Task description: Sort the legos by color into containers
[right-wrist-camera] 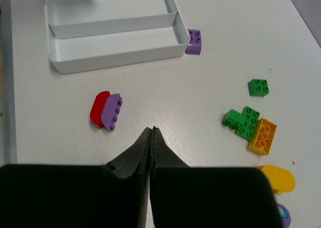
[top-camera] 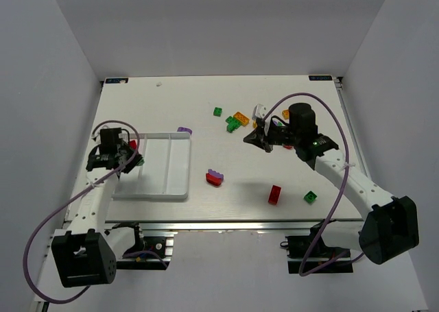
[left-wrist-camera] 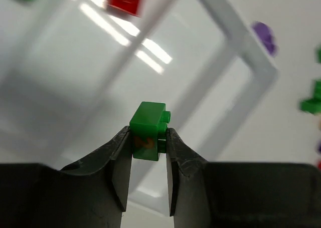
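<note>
Left tool grips green lego — above tray.

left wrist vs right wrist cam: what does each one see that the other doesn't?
Left wrist only: the left gripper shut on a green brick, with a blurred red brick beyond it.
Right wrist only: the right gripper, shut and empty, and a yellow piece at lower right.
Both: the white tray and the purple brick beside its corner. The loose green bricks are clear in the right wrist view but only blurred slivers at the left wrist view's edge.
</note>
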Robot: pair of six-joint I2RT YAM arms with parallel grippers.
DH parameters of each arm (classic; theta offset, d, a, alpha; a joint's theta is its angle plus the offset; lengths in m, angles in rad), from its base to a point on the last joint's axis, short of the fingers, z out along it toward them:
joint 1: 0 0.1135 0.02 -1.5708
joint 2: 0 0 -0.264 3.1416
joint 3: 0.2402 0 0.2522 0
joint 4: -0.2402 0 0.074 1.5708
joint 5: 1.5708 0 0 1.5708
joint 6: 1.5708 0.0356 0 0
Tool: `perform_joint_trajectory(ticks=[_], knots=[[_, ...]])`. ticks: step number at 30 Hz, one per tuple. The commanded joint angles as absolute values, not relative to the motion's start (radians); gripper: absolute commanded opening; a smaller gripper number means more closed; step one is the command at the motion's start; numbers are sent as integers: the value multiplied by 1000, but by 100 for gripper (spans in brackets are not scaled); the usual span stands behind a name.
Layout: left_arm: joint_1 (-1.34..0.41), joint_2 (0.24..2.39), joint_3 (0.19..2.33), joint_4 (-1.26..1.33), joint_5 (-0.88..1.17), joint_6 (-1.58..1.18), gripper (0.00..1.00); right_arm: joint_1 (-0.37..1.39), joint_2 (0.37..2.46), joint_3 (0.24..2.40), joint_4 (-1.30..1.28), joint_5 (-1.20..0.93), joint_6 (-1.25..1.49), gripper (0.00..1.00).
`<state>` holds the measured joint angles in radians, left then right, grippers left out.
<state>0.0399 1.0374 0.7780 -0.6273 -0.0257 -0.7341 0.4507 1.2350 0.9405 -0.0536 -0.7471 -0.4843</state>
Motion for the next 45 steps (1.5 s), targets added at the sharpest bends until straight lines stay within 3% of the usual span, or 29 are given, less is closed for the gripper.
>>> perform_joint_trajectory(ticks=[1, 10, 18, 20, 23, 24, 26, 27, 29, 30, 34, 41, 45], knots=[[144, 1064, 827, -793, -231, -617, 0, 437, 1233, 962, -101, -698, -483, 0], [334, 1158, 854, -719, -259, -535, 0, 408, 1223, 930, -112, -695, -494, 0], [382, 1276, 879, -634, -281, -525, 0, 387, 1219, 920, -130, -696, -506, 0], [383, 1308, 880, -615, -273, -522, 0, 382, 1220, 925, -136, -695, -509, 3], [383, 1341, 881, -597, -267, -520, 0, 376, 1224, 931, -147, -693, -511, 16], [382, 1344, 882, -594, -264, -519, 2, 373, 1226, 940, -153, -692, -512, 25], [383, 1348, 885, -580, -256, -515, 15, 368, 1230, 948, -176, -693, -520, 33], [383, 1348, 885, -575, -253, -515, 32, 365, 1233, 956, -184, -690, -523, 41], [382, 1344, 887, -574, -250, -515, 46, 357, 1239, 963, -205, -689, -532, 49], [383, 1339, 887, -575, -249, -515, 59, 354, 1241, 972, -234, -686, -543, 54], [382, 1296, 873, -580, -227, -511, 78, 334, 1262, 1006, -336, -680, -580, 61], [383, 1120, 801, -578, -47, -508, 98, 284, 1348, 1124, -590, -637, -623, 62], [383, 990, 706, -534, 151, -525, 98, 282, 1460, 1222, -788, -436, -620, 58]])
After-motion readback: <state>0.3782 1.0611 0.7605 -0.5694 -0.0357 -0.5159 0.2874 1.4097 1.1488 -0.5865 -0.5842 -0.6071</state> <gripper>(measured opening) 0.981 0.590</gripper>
